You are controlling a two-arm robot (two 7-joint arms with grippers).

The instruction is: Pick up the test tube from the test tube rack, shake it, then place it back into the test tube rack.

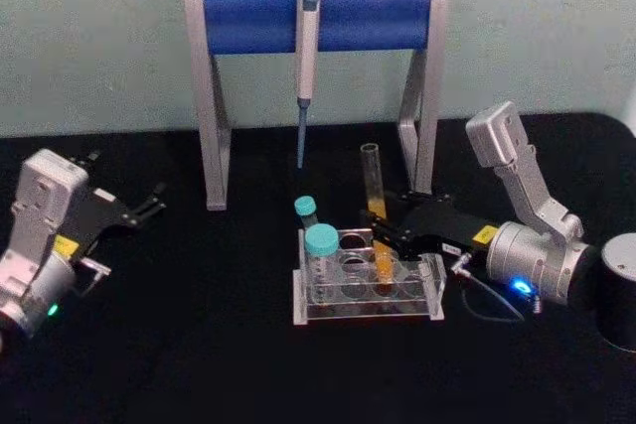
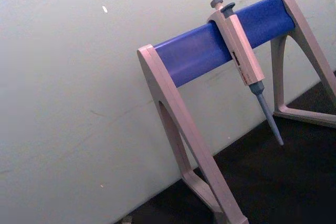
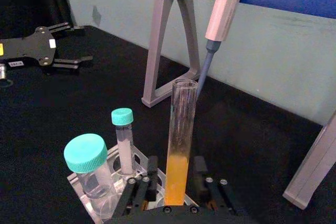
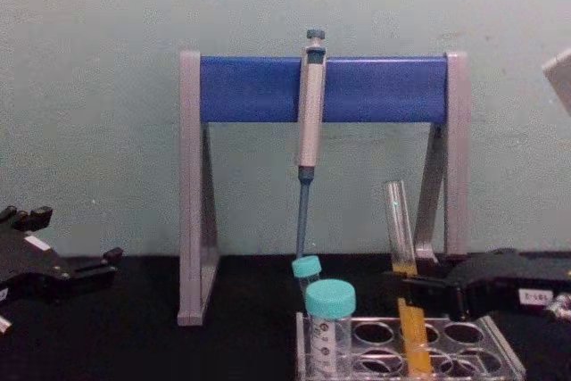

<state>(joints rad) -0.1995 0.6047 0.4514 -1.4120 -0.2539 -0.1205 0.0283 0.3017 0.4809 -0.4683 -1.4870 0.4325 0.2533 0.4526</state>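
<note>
1. The left claw [image 1: 152, 203] is well to the left of the test tube rack [image 1: 433, 290], over the black desk [image 1: 199, 345]. Its two fingers are spread apart and hold nothing
2. A tall pipette stand [image 1: 248, 19] is behind the rack, close to the pale wall [image 1: 99, 47]. It has two grey legs and a blue bar across the top. One leg is behind and left of the rack, and the other is behind and right of it
3. A grey pipette [image 1: 307, 47] hangs from the middle of the blue bar. Its thin tip points down and ends behind the rack
4. Two vials with teal caps stand in the left end of the rack. The small vial [image 1: 306, 211] is at the back, and the fat vial [image 1: 321, 242] with the big cap is just in front of it
5. The rack is clear plastic with round holes in its top, and it sits flat on the desk
6. The test tube [image 1: 373, 181] stands in a hole toward the right side of the rack. It is long, clear and open at the top, and it sticks up high above the rack. Orange-yellow liquid fills its lower part. It leans a little, with its top tipped to the left
7. The right claw [image 1: 383, 237] reaches in from the right of the rack. It is around the tube, just above the top of the rack. I cannot tell if it is pinching the tube or only sitting loosely round it
</note>
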